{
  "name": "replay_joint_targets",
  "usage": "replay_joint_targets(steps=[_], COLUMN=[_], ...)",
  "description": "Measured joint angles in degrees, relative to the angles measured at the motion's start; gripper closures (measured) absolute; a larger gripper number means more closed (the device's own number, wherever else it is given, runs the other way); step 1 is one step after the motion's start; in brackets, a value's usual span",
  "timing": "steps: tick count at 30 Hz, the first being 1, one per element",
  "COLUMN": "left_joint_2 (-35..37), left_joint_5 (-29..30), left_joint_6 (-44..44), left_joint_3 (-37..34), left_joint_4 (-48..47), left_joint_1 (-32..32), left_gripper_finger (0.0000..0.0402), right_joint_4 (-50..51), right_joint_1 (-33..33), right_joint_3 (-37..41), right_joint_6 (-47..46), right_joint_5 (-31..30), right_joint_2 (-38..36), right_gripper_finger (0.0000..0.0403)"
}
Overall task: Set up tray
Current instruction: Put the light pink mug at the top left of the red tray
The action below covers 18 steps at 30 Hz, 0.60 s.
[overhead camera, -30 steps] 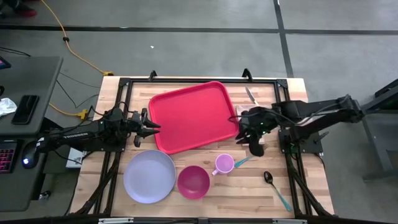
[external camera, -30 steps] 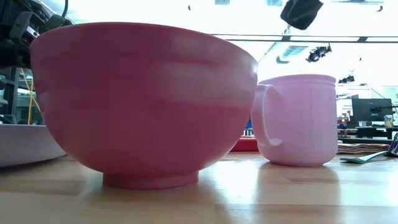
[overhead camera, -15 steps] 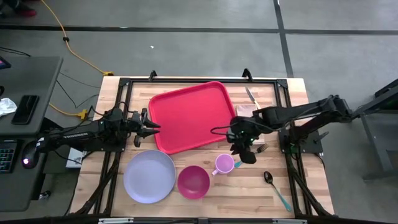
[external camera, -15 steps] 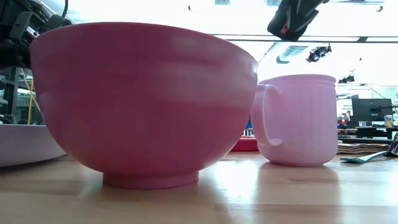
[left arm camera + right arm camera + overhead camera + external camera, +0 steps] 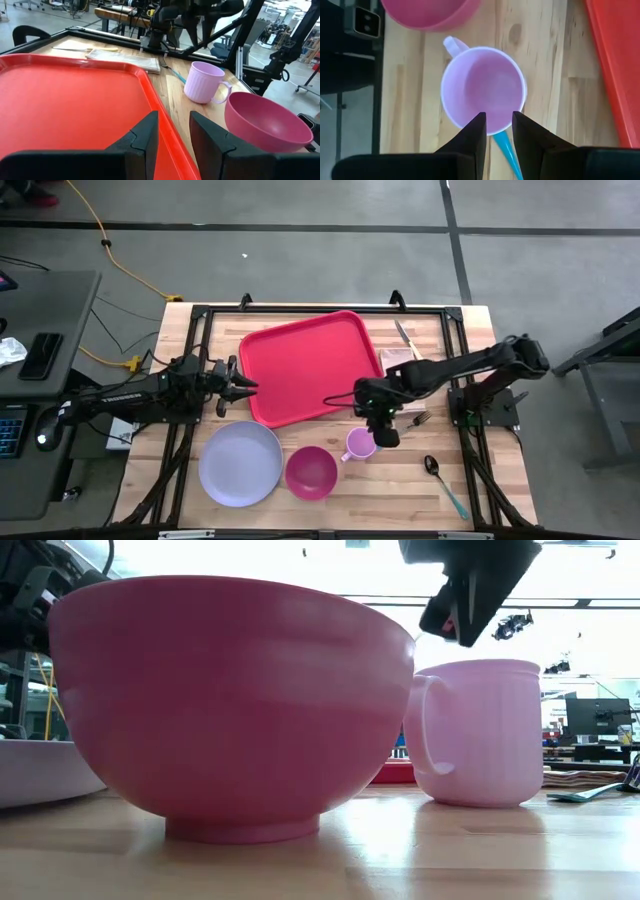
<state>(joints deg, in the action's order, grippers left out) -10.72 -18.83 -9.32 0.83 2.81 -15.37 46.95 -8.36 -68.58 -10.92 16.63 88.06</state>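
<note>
Right gripper hangs above the lavender mug, its two dark fingers pointing down with a narrow gap between them, one to each side of the near part of the mug's rim and holding nothing; in the low view it shows just over the mug's rim, apart from it. Left gripper sits at the left edge of the red tray, its fingers set a little apart well above the tray's raised rim and holding nothing. The tray lies flat on the wooden table, toward the far middle, turned slightly. Nearer the front stand a round lavender plate and, just beside it, a magenta bowl, with the mug just right of the bowl. A teal-handled utensil pokes out from under the mug. Farther right lie a spoon, a fork and a folded napkin.
</note>
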Motion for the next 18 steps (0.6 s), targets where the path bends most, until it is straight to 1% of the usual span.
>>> replay_joint_targets(steps=[9,15,18], left_joint_2=[0.0,0.0,0.0], left_joint_5=[0.0,0.0,0.0], left_joint_6=[0.0,0.0,0.0], left_joint_3=[-0.01,0.0,0.01], left_joint_4=[0.0,0.02,0.02], left_joint_1=[0.0,0.01,0.0], left_gripper_finger=[0.0261,0.0261,0.0261], right_joint_4=[0.86,0.86,0.86], right_joint_1=[0.07,0.09,0.09], right_joint_3=[0.0,0.0,0.0], right_joint_6=[0.87,0.35,-1.42], right_joint_5=[-1.68,-3.48,-4.12], right_joint_2=[3.01,3.14,3.12], right_gripper_finger=[0.0329,0.0329,0.0329])
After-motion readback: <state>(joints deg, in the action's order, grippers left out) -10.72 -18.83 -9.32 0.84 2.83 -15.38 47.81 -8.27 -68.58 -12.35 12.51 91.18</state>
